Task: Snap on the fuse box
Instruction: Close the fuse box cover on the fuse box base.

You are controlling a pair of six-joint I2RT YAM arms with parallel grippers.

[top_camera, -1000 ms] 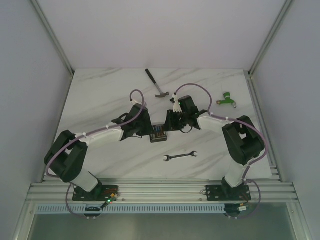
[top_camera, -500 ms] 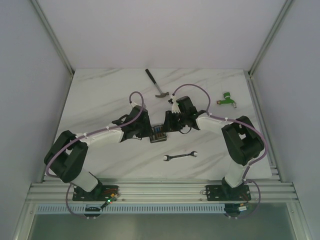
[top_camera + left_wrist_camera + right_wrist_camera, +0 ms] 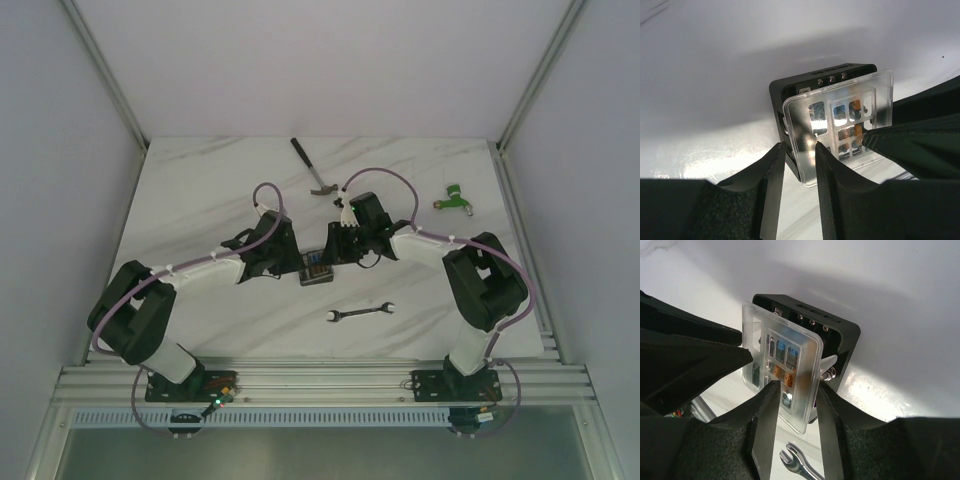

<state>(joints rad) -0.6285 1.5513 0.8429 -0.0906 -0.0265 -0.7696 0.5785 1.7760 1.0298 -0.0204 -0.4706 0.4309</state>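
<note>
The fuse box [image 3: 318, 266] is a small black box with orange and blue fuses, held between both arms at the table's middle. A clear plastic cover [image 3: 800, 115] lies over its black body [image 3: 790, 87]. In the right wrist view the cover [image 3: 805, 345] stands slightly off the body [image 3: 845, 335] on the near side. My left gripper [image 3: 799, 150] pinches the box's left edge, one finger on the cover and one at its edge. My right gripper [image 3: 797, 387] has the cover's opposite edge between its fingers. Seen from above, the left gripper [image 3: 303, 262] and right gripper [image 3: 335, 255] meet at the box.
A hammer [image 3: 312, 170] lies at the back of the table. A small wrench [image 3: 362, 313] lies in front of the box, its open end showing in the right wrist view [image 3: 800, 465]. A green tool [image 3: 455, 198] sits at the far right.
The left wrist has edged slightly to the left; the right wrist and the fuse box have hardly moved. The two grips on the box stay in place.
</note>
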